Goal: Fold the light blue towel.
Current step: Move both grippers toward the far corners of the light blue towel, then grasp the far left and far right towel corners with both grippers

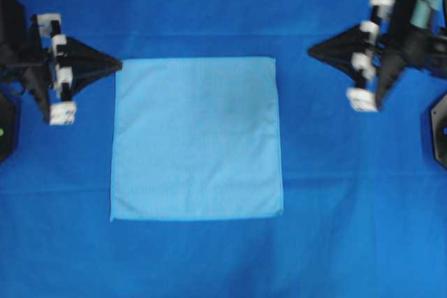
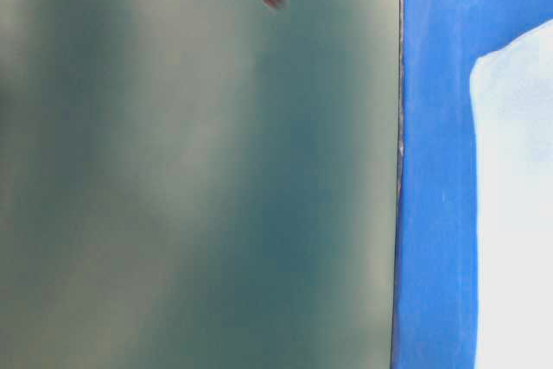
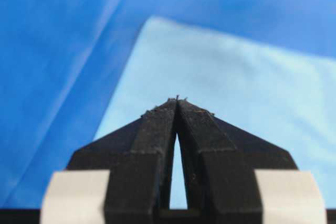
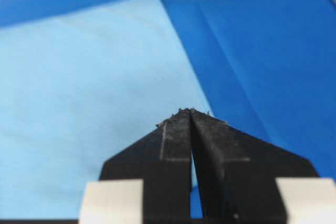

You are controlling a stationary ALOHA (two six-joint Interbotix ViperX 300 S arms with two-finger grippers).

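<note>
Towel point(image 1: 196, 139) lies flat mid-cloth point(image 1: 209, 5), unfolded; left gripper point(image 1: 117, 65) and right gripper point(image 1: 312, 51) both pinched closed, empty. Best bet: open, then pinch the far corners together.

Looked like a robotics lab bench you were working at, not anybody's home. Your worktop was draped edge to edge in a deep blue cloth point(image 1: 209, 5), with two black robot arms, the left arm point(image 1: 28, 68) and the right arm point(image 1: 412, 33), mounted at either side, and a plain grey-green wall panel point(image 2: 190, 179) standing behind it.
</note>
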